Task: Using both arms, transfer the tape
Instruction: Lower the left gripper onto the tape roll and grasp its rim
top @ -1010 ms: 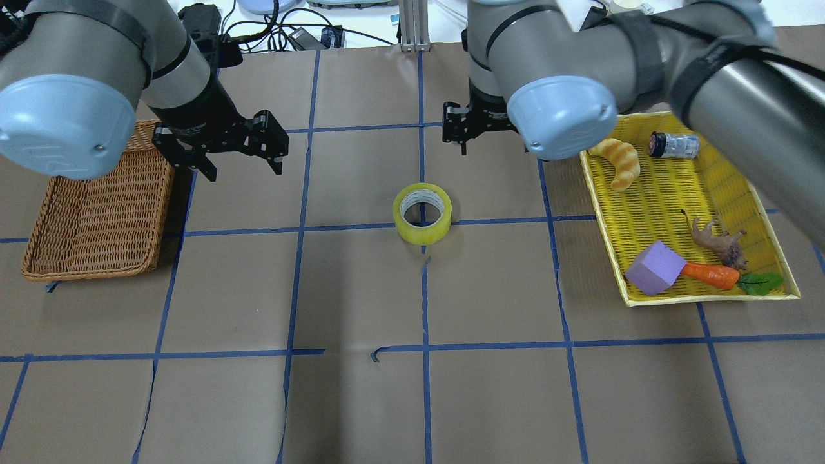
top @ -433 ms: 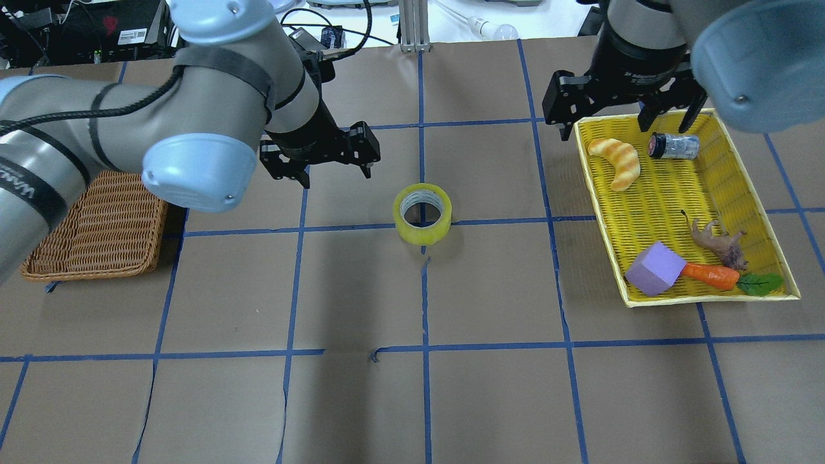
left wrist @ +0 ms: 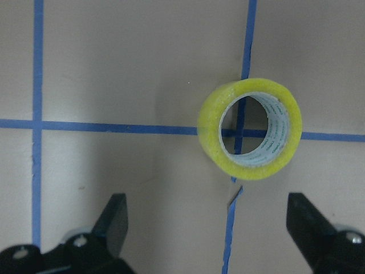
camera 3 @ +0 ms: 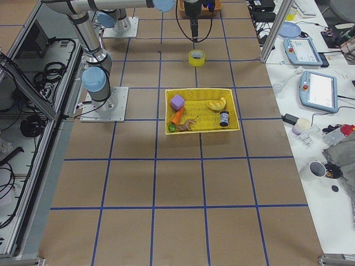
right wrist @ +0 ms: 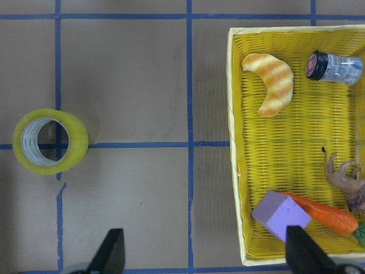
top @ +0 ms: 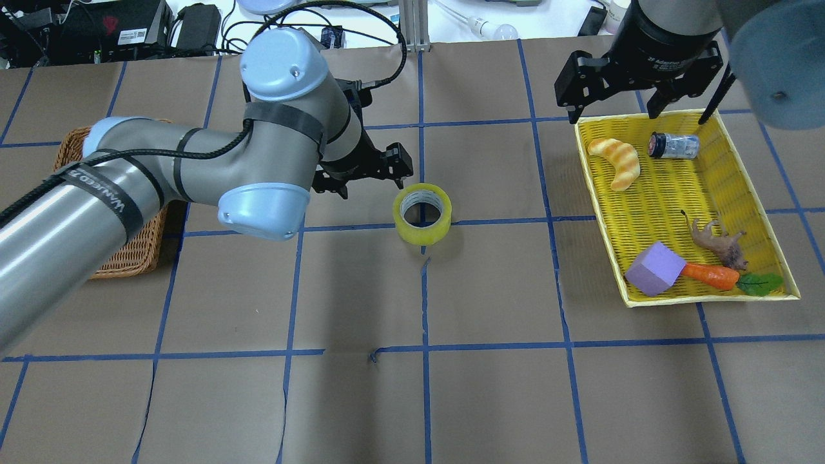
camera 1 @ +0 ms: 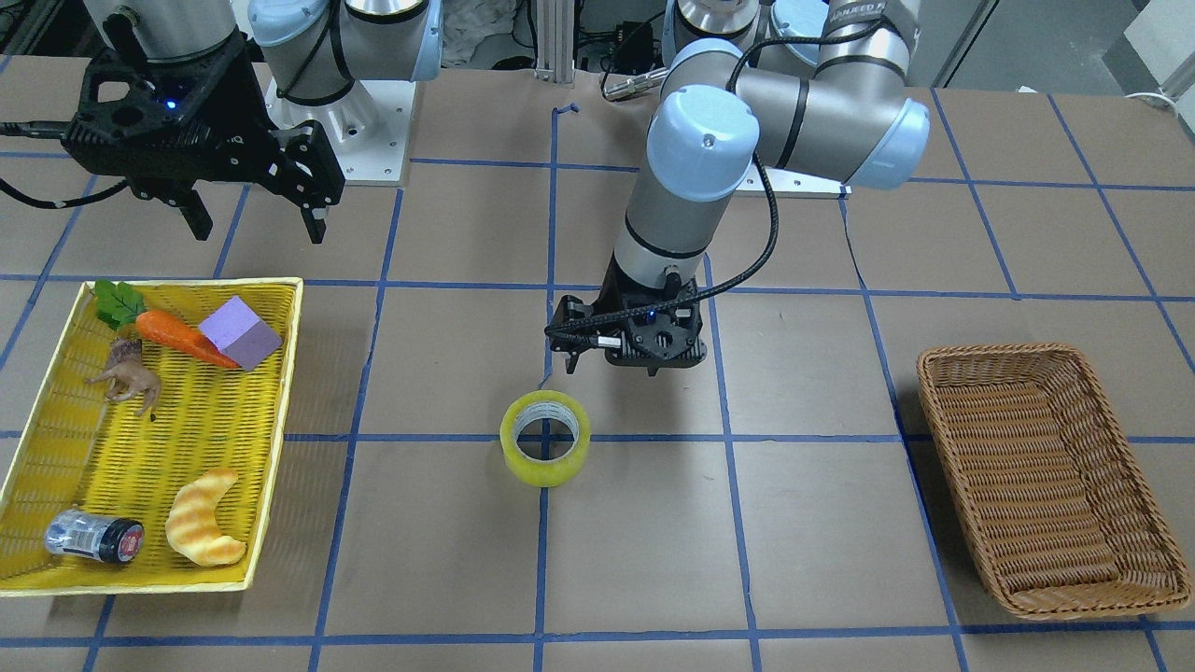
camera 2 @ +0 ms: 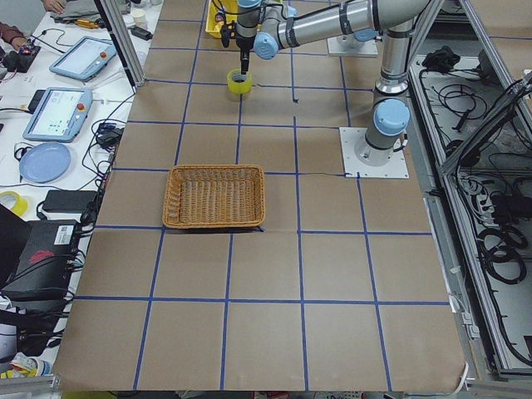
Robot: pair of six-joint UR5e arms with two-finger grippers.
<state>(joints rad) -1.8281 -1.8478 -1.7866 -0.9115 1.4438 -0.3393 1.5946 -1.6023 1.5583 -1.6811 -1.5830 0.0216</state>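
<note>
The tape (top: 422, 214) lies ungrasped on the table (top: 490, 290), so the whole transfer looks undone. In the overhead view, the left gripper (top: 374, 183) hovers spread at its ten o'clock, and the right gripper (camera 1: 260, 224), also spread, hangs well apart at two.

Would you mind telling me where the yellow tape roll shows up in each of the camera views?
Exterior front-facing: tape just below centre.
Overhead exterior: tape at centre, slightly above the middle.
Exterior left: tape small, near the top, left of centre.
Exterior right: tape near the top, right of centre.
Left wrist-mounted: tape right of centre.
Right wrist-mounted: tape at the left edge, mid-height.
Shared landmark: it sits on a crossing of blue grid lines.
</note>
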